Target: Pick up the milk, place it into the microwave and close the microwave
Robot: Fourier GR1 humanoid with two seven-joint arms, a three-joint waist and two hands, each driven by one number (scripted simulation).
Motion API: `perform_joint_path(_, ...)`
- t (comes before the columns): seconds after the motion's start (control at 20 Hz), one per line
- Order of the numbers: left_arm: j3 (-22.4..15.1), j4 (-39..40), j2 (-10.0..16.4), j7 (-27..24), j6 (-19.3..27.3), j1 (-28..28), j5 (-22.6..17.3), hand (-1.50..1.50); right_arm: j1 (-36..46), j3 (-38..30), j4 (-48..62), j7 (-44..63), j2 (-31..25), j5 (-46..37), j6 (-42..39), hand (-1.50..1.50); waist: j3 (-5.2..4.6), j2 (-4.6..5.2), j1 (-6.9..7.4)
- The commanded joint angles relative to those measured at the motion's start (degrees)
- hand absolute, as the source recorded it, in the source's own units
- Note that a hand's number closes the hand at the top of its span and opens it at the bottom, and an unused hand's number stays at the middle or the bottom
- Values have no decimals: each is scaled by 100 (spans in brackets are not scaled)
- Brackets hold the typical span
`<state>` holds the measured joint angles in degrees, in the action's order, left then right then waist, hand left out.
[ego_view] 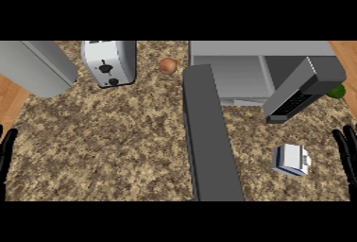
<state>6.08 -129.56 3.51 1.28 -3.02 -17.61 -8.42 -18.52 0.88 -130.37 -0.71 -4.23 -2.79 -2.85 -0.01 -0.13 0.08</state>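
The milk [292, 159] is a small white and blue carton lying on the speckled counter at the right, in front of the microwave. The microwave [241, 71] stands at the back right with its cavity exposed. Its door [211, 137] hangs wide open, a long dark grey slab reaching toward the view's lower edge, left of the milk. My right hand [346, 150] shows only as black fingers at the right edge, straight and upright, a short way right of the milk. My left hand [6, 150] rests the same way at the left edge.
A silver toaster [109, 62] stands at the back, left of centre. A brown onion-like ball [167, 66] lies beside it. A large grey cylinder [38, 66] leans at the back left. A green object [337, 91] peeks out behind the microwave's right side.
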Motion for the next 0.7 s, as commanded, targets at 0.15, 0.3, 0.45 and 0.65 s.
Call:
perform_joint_path(0.15, 335, -441, -63, -257, -540, -817, -516, -150, 168, -402, 717, -244, -36, 140, -142, -150, 1, 4, 37)
perform_joint_path(0.3, 176, -710, -170, -57, -480, -932, -380, -150, 38, -552, 1188, -742, 22, 185, -212, -150, 3, 6, 20)
perform_joint_path(0.45, 612, -355, -147, -547, -887, -1142, -689, -150, -278, -630, 1002, -758, -12, 231, -332, -150, 1, 2, 11)
perform_joint_path(0.65, 811, -650, -68, -212, -956, -1201, -1020, -150, 16, -443, 1841, -1030, 280, -166, -47, -150, 1, 6, 32)
